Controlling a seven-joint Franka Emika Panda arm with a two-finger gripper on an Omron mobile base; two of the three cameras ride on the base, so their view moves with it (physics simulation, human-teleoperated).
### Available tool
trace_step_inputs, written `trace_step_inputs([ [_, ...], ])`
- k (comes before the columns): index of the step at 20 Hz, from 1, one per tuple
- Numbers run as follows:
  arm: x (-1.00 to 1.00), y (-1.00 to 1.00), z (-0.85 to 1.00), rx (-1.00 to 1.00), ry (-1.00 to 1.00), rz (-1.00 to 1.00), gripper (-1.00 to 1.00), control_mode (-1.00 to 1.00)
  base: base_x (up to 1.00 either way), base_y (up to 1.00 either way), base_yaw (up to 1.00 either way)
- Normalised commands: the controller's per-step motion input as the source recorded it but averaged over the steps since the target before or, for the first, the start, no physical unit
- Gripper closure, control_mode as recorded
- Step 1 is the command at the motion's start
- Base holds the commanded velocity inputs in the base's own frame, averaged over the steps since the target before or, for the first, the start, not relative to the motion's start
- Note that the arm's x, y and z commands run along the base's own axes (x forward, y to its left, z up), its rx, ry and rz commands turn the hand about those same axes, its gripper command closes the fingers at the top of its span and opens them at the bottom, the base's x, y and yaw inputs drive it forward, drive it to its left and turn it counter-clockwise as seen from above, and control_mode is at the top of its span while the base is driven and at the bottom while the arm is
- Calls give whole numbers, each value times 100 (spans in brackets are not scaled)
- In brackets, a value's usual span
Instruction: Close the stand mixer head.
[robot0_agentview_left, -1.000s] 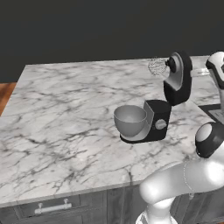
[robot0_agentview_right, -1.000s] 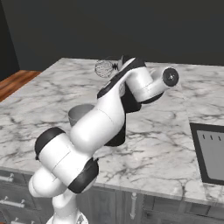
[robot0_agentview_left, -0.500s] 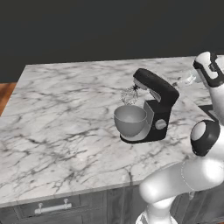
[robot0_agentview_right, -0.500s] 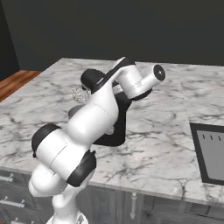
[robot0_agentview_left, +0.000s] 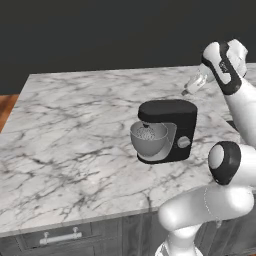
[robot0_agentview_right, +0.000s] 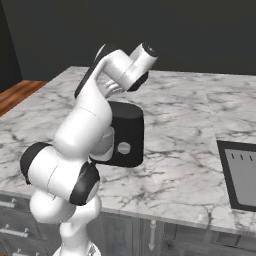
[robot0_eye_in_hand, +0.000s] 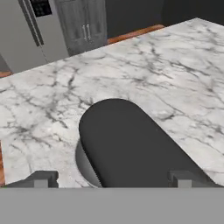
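Mixer head (robot0_agentview_left: 167, 110) lies flat over the bowl (robot0_agentview_left: 148, 139) on the marble surface (robot0_agentview_left: 70, 130), while the tool (robot0_eye_in_hand: 111, 178) hovers above, tips apart.

No writing, label, brand, number or sign can be read in any of the views. The stand mixer head (robot0_agentview_left: 168, 111) is plain black with no lettering. The small dark panel (robot0_eye_in_hand: 41, 7) on the grey appliance beyond the far side of the mixer carries pale marks, too small and blurred to make out.
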Motion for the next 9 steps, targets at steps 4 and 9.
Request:
trace_step_inputs([
  [4,-96,100,-50,-8,0,-12,-100,-100,0,0,0],
  [9,-57,87,-45,-7,0,-19,-100,-100,0,0,0],
])
